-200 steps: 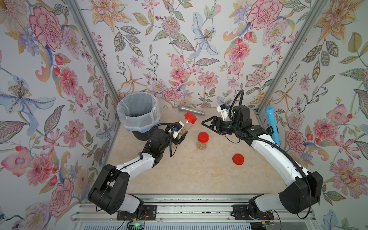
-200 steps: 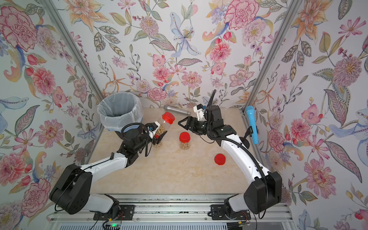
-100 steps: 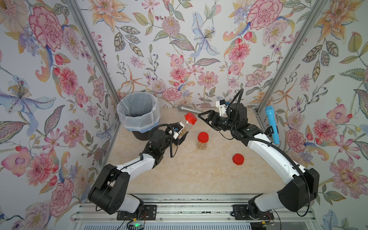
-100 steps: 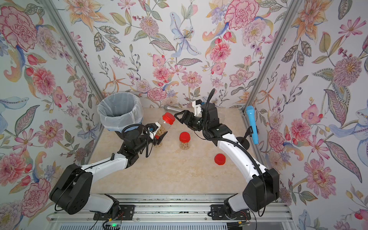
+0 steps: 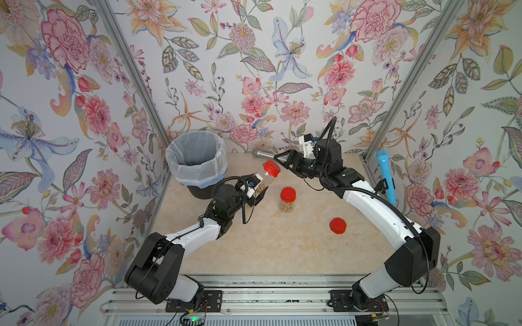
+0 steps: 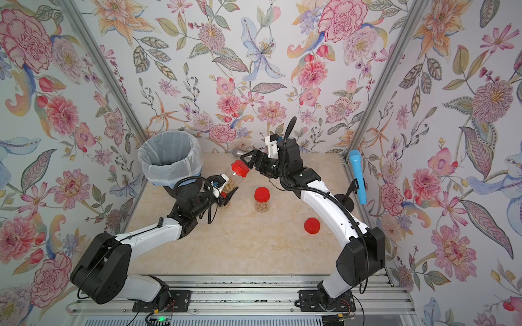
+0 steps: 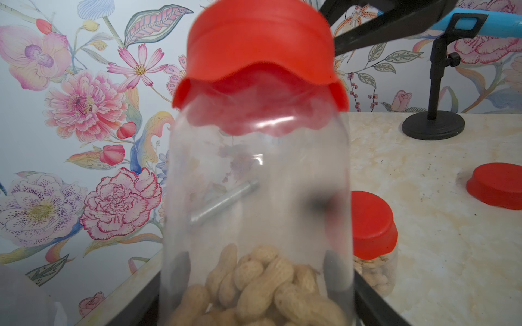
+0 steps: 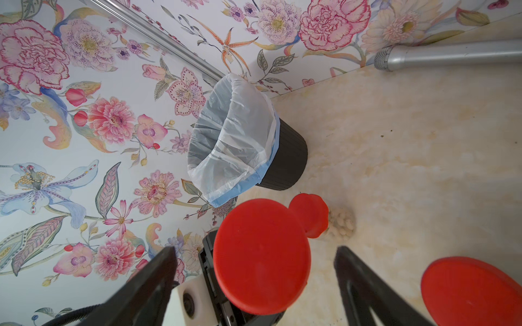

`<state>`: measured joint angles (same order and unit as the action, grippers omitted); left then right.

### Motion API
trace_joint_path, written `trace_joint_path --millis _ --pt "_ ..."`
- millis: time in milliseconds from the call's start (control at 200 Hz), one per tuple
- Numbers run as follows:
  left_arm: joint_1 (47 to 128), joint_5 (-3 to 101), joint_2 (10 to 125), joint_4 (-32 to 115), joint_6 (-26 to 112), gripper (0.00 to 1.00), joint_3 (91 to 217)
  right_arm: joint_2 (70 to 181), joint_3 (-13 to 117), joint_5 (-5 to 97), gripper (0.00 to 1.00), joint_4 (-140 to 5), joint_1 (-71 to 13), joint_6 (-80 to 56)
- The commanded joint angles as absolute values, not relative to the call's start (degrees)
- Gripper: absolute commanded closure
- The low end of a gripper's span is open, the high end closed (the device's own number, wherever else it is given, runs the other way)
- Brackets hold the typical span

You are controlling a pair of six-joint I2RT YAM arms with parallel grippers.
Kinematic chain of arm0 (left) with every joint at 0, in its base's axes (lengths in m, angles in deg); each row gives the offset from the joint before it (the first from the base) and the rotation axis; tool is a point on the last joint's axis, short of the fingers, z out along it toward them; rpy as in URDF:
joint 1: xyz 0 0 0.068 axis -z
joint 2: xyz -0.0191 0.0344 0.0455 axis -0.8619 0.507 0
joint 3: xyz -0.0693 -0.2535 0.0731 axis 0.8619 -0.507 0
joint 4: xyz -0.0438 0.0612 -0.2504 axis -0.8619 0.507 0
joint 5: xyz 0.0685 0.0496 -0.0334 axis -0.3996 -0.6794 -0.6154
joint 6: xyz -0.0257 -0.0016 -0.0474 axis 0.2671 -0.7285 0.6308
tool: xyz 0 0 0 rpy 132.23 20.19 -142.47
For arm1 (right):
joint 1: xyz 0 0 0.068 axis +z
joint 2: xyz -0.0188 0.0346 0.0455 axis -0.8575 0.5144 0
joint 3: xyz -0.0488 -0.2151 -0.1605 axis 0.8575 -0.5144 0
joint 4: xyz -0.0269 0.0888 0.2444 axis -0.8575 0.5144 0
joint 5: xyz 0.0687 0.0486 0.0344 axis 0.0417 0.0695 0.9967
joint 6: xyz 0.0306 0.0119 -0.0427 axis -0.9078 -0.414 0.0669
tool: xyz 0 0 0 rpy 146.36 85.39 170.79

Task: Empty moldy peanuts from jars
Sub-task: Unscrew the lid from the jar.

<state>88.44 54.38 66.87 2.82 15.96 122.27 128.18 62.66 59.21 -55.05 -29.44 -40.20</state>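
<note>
Clamped in the left gripper [image 5: 259, 188] by its lower body: a small clear plastic jar [image 5: 265, 180] with a round red screw lid [image 5: 271, 168], lifted off the beige marbled tabletop [image 5: 282, 248] and tilted, lid end toward 1 o'clock. Lid on. Inside, settled at the gripped end, a heap of pale tan peanuts in their shells [image 7: 254, 282].

Right gripper [image 5: 279, 163] at that lid, jaws spread apart, one black finger [image 8: 152, 276] to each side of the red disc, a gap on both sides, no contact visible.

At the table's centre, upright and closed, a second clear jar with a red lid [image 5: 288, 199], peanuts in its lower half. At 4 o'clock from it, well apart, a loose red lid [image 5: 337, 225] flat on the tabletop.

Toward 6 o'clock of the held jar, just beside the left gripper, a third red-lidded jar [image 8: 309, 216] with peanuts, largely hidden in both top views; upright or tipped, not clear.

At the 10 o'clock corner, a black bin lined with a white bag [image 5: 203, 172]. At 12 o'clock by the back wall, a silver microphone [image 5: 262, 153] lying down. At 3 o'clock, a blue microphone [image 5: 384, 175] on a black stand.
</note>
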Motion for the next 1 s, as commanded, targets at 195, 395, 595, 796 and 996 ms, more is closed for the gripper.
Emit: trace_joint_path --millis 195,395,595,796,996 --pt "89.04 53.8 67.67 2.7 14.98 0.65 124.23 130.42 66.01 58.1 0.09 -52.89 -27.84 -38.41" --pt "89.07 54.04 67.85 2.75 14.94 0.65 124.41 131.73 66.38 57.9 0.09 -52.3 -27.36 -38.14" --pt "89.07 53.96 67.74 2.69 15.04 0.65 124.32 132.98 67.61 58.03 0.1 -51.93 -26.78 -37.31" --pt "89.07 53.95 67.67 2.78 14.78 0.65 124.24 133.92 67.97 58.3 0.11 -51.82 -26.7 -36.98" --pt "89.07 53.88 67.59 2.93 14.55 0.65 124.34 134.5 68.15 58.43 0.14 -51.53 -26.34 -36.43"
